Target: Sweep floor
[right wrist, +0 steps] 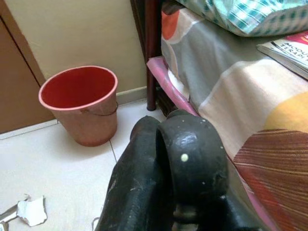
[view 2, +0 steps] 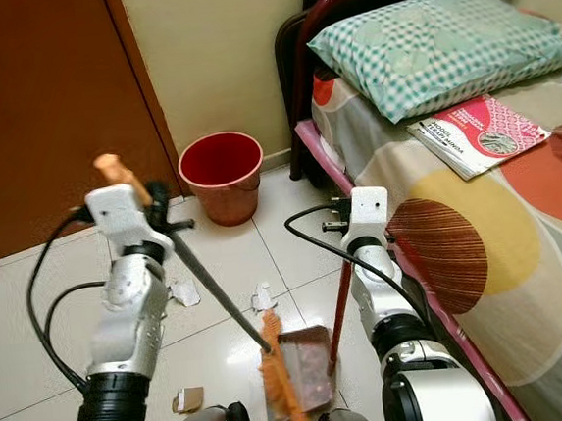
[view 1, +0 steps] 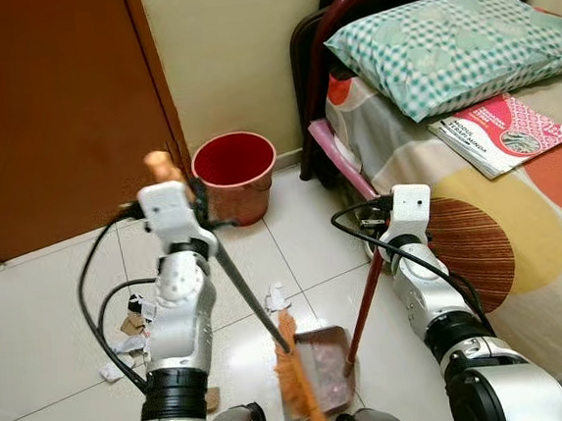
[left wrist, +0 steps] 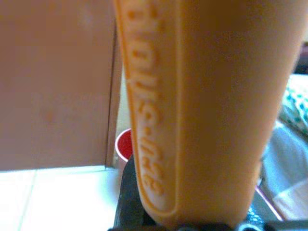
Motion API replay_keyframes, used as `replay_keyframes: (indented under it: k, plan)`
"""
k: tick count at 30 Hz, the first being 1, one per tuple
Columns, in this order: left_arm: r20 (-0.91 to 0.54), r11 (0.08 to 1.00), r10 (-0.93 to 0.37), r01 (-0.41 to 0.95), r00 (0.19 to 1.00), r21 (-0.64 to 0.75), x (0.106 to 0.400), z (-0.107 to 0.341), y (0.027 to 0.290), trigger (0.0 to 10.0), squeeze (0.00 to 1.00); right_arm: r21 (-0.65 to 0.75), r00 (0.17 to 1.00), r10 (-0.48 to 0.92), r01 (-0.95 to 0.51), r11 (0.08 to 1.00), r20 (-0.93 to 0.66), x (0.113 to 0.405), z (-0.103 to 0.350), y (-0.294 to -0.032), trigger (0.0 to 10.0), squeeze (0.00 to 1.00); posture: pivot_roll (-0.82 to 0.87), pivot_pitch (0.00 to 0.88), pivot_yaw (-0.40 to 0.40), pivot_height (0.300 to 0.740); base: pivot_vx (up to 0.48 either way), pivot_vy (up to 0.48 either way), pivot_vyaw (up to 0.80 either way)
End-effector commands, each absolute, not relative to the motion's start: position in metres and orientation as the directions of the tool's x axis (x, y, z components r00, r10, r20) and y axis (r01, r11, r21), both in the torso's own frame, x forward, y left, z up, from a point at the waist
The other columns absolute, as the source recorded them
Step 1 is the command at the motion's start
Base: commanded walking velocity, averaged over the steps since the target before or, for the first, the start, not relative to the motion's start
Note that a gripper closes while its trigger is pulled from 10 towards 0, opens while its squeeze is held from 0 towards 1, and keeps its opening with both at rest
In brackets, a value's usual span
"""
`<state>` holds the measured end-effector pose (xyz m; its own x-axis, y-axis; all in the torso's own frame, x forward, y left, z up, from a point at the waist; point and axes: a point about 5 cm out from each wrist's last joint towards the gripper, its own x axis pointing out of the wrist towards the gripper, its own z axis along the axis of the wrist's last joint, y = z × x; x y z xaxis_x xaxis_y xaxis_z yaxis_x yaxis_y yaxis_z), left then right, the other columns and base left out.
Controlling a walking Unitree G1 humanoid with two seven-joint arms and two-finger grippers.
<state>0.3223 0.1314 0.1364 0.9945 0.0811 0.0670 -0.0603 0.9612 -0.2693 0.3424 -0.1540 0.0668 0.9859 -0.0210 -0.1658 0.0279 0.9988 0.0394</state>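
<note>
Cream wall, brown door, white tiles (glossy), bed.

Orange-bristled broom leans tilted, bristles on the dustpan.

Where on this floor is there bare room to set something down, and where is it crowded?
Bare tile lies between the red bucket and the bed frame, and along the brown door. It is crowded by the dustpan and broom, with paper scraps beside the left gripper's arm.
</note>
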Motion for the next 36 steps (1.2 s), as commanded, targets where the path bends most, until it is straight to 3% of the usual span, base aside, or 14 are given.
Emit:
replay_keyframes:
  k: [1,10,36]
  plan:
    - [0.098,0.924,0.098,-0.053,0.99,-0.38,0.327,0.153,0.127,10.0,0.0,0.061,0.988,0.004,0.006,0.998,-0.153,0.343,0.069,-0.149,10.0,0.0,0.02,0.035,-0.012,0.74,0.0,0.0,0.0]
    - [0.133,0.891,0.173,-0.097,0.976,-0.444,0.336,0.178,0.145,10.0,0.0,0.077,0.99,0.019,-0.009,0.997,-0.141,0.343,0.07,-0.15,10.0,0.0,0.02,0.029,-0.013,0.74,0.0,0.0,0.0]
    - [0.392,0.984,0.174,-0.148,0.903,-0.094,0.329,0.228,0.187,10.0,0.0,0.029,0.998,-0.03,0.031,0.999,-0.054,0.339,0.09,-0.189,10.0,0.0,0.02,0.049,-0.014,0.74,0.0,0.0,0.0]
